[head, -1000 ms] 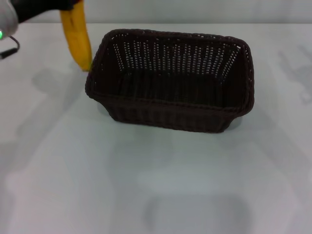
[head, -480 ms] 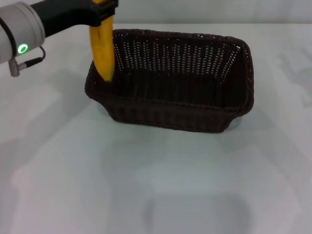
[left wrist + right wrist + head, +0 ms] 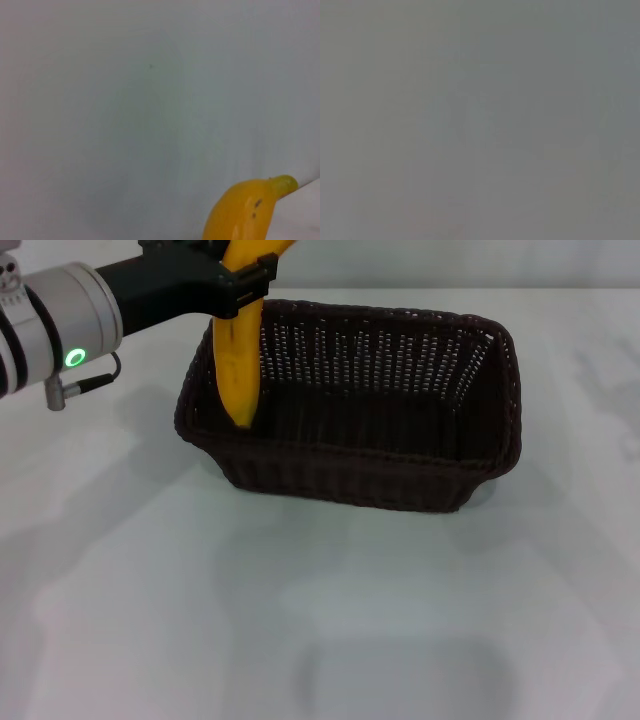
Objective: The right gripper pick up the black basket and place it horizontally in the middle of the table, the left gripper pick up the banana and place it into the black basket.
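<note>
The black basket [image 3: 350, 405] lies lengthwise across the middle of the white table [image 3: 300, 620], its open top up. Over its left end hangs the yellow banana [image 3: 238, 360], almost upright, lower tip just inside the rim. My left gripper [image 3: 245, 275] is shut on the banana's upper part, its silver arm with the green light reaching in from the left. The left wrist view shows only the banana [image 3: 247, 210] with its greenish tip against a pale surface. The right gripper is out of view.
Bare white tabletop surrounds the basket in front and on both sides. The right wrist view shows only a flat grey field.
My left arm has carried the banana rightward, from beside the basket's left end to above its inside. The basket has not moved.
</note>
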Tool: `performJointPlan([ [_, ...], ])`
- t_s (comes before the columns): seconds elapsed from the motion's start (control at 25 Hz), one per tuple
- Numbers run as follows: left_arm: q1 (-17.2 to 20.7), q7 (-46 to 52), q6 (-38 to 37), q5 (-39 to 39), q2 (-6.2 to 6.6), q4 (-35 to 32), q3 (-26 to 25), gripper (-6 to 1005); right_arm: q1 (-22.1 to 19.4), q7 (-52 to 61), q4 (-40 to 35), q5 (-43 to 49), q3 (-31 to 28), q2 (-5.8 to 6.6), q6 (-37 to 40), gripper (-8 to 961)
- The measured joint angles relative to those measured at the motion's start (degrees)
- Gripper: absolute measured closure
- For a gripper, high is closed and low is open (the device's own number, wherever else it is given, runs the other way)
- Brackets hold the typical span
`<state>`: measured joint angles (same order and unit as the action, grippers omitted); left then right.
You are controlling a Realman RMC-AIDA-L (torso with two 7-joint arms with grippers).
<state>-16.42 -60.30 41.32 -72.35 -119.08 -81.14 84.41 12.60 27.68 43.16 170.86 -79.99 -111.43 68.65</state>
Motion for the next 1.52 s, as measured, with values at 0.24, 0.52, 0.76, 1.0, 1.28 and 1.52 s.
performJointPlan([
  [0.24, -0.01, 0.24, 0.21, 0.36, 0.01, 0.25, 0.04, 417, -0.47, 0.45, -0.01, 0.00, 0.02, 0.04, 0.08, 292],
  [0.52, -0.02, 0.36, 0.94, 0.62, 0.06, 0.28, -0.13, 411, -0.30, 0.50, 0.02, 0.00, 0.02, -0.01, 0.08, 292],
  [0.76, -0.11, 0.53, 1.25, 0.08, 0.04, 0.02, -0.40, 407, -0.21, 0.53, 0.07, 0.00, 0.02, 0.03, 0.08, 292],
  [1.0, -0.38, 0.54, 1.25, -0.03, 0.00, -0.02, -0.47, 402, -0.13, 0.53, 0.07, -0.01, 0.02, 0.08, 0.08, 292],
  [1.28, -0.60, -0.25, -1.14, -0.05, 0.00, -0.15, -0.34, 151, -0.06, 0.53, 0.02, 0.00, 0.02, 0.27, 0.08, 292],
  [1.52, 2.06, -4.63, -10.73, -0.18, -0.17, -2.39, 4.34, 114, -0.04, 0.53, -0.06, 0.00, -0.24, 0.42, 0.08, 292],
])
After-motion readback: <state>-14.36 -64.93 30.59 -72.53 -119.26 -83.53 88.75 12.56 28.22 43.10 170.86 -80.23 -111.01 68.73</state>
